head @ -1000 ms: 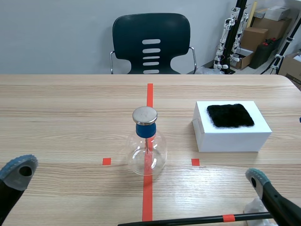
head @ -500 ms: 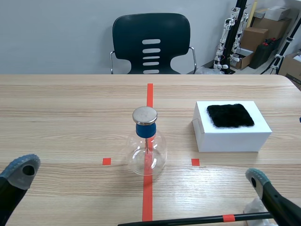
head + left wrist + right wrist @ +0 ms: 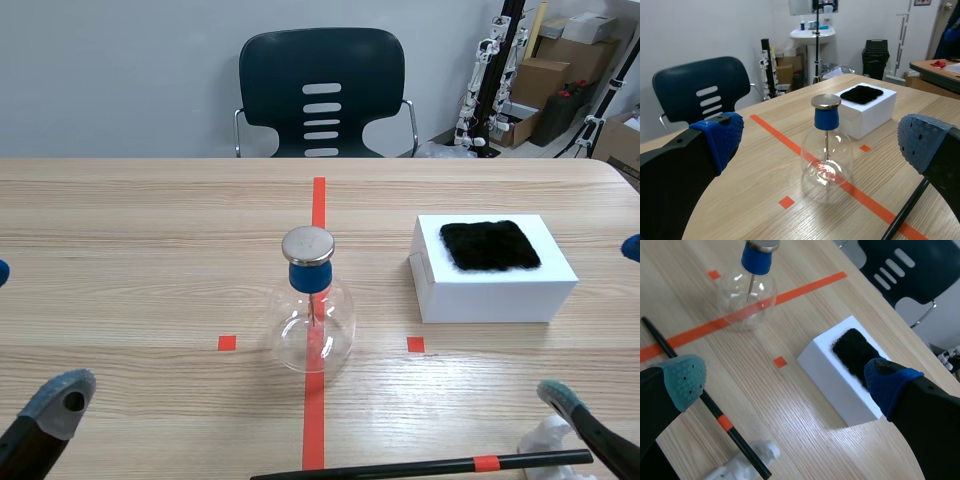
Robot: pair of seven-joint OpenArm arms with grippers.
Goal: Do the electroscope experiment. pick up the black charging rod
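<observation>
A slim black charging rod [image 3: 420, 467] with an orange-red band lies flat along the near edge of the pale wooden bench [image 3: 150, 220], in front of a round clear glass flask [image 3: 312, 325] with a blue stopper and metal cap. The right claw [image 3: 787, 381] hangs over the rod, fingers spread wide and gripping nothing. The left claw [image 3: 822, 145] is likewise spread apart and holds nothing, with the flask ahead of it.
</observation>
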